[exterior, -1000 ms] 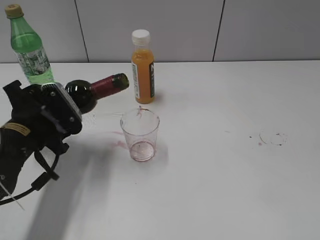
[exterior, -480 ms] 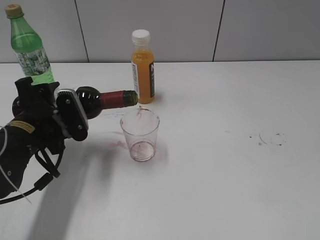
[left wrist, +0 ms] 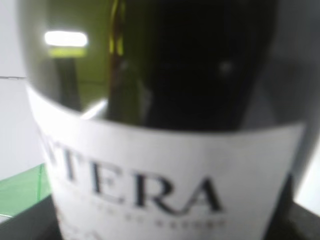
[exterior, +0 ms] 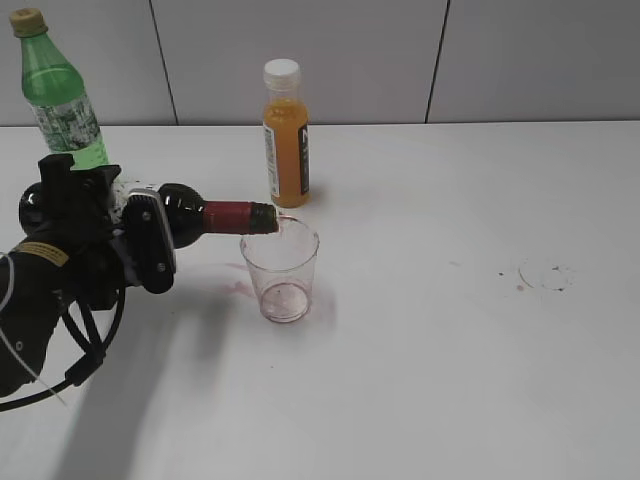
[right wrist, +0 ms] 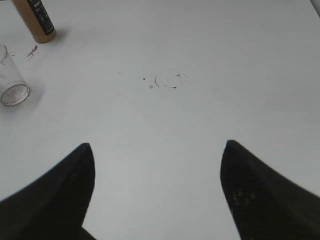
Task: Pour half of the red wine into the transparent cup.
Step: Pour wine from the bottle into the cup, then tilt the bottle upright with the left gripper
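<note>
White tabletop [exterior: 480, 380] bears a cup [exterior: 280, 268] near the middle. Left pincer [exterior: 120, 235] holds the bottle [exterior: 215, 215] level, mouth over the cup, toward its back rim; wine may spill outside or tip it. Right pincer [right wrist: 155, 190] gapes empty.

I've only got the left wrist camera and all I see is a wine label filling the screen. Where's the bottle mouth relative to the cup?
Observer: The wine bottle lies about level in the left gripper, its mouth over the clear cup, toward the far side.
Operator: Any wine in the cup?
Observer: Only a reddish film at the bottom; no stream shows at the mouth.
Operator: What's close by that I could knock?
Observer: An orange juice bottle stands just behind the cup, and a green soda bottle behind your gripper.
Operator: And the right arm?
Observer: The right gripper hangs open over bare table, holding nothing.
</note>
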